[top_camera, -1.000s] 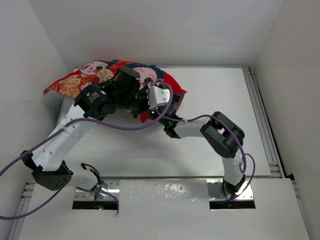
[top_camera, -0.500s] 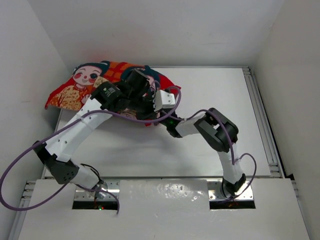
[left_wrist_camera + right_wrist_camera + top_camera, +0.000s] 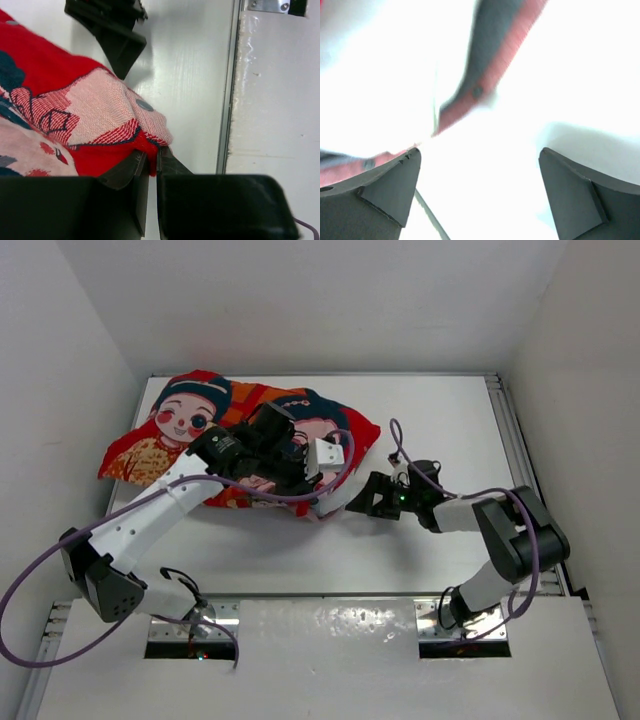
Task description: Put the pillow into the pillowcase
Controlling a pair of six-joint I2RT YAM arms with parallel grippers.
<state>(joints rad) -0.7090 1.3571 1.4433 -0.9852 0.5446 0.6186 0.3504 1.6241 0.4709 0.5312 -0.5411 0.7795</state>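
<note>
The pillowcase, red-orange with two cartoon children, lies plump at the table's back left. The pillow is mostly hidden; some of its white shows at the case's open edge. My left arm reaches across the case, and my left gripper is shut on its red hem at the near right corner, where the pink reverse side with a snap folds out. To the right of that corner, just apart from it, my right gripper is open with nothing between its fingers. A blurred red edge of the pillowcase lies ahead of it.
White walls close in on the left, back and right. A metal rail runs along the table's right side. A raised white panel covers the near edge between the arm bases. Purple cables loop off both arms.
My right gripper has opened, let go, and drawn back to the right of the pillowcase. The left arm has shifted, and the case now lies further right and flatter on the table.
</note>
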